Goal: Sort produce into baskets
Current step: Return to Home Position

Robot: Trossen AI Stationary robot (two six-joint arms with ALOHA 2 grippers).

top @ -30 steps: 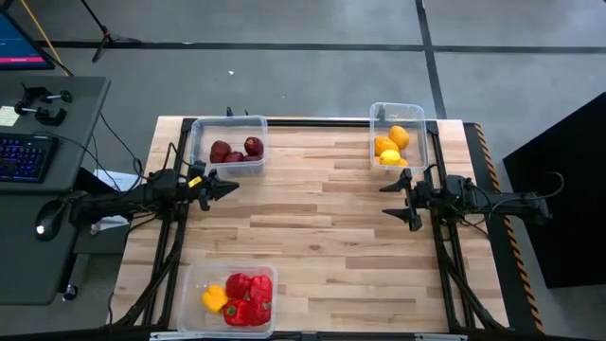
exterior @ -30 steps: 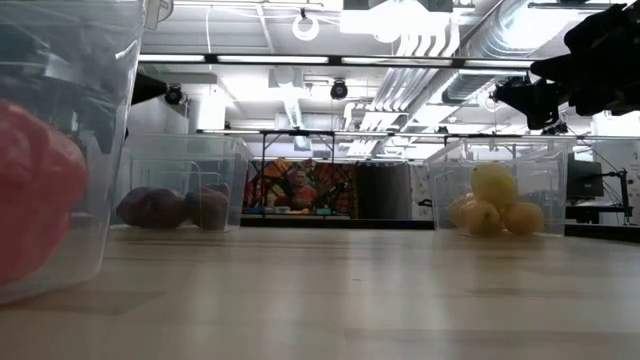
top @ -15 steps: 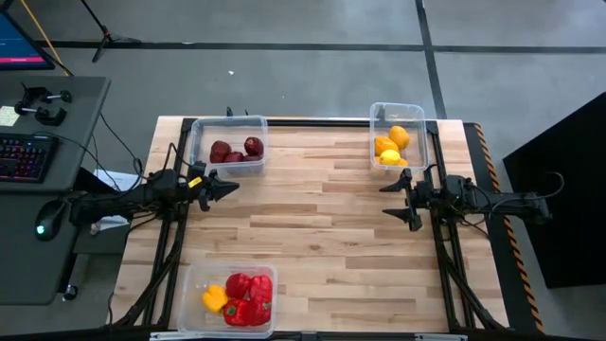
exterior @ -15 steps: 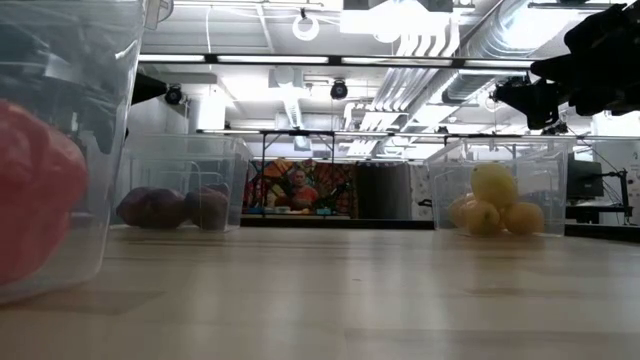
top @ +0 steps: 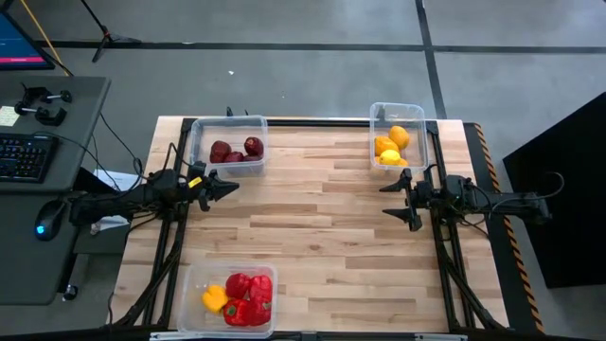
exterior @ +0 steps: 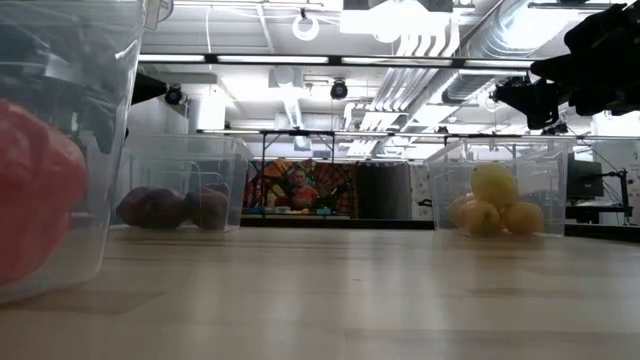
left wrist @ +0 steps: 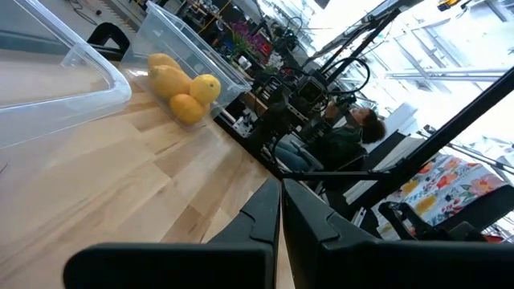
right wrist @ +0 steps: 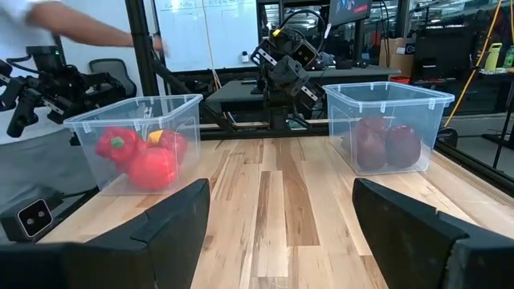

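though hovering clear of the counter (top: 312,227), could clip a basket (top: 227,119) if swung low: left end effector (top: 233,186) pinched shut by the binned maroon fruits (top: 235,150), right end effector (top: 386,200) spread wide by the binned lemons (top: 390,147).

The middle of the table (top: 322,227) lies bare for you, from the left gripper (top: 233,187) across to the right gripper (top: 386,200), and so does the near right corner. Three tubs block the edges: the dark-fruit tub (top: 227,118) at the far side close by the left gripper, the lemon tub (top: 398,104) likewise by the right one, the pepper tub (top: 202,275) in the near left corner.
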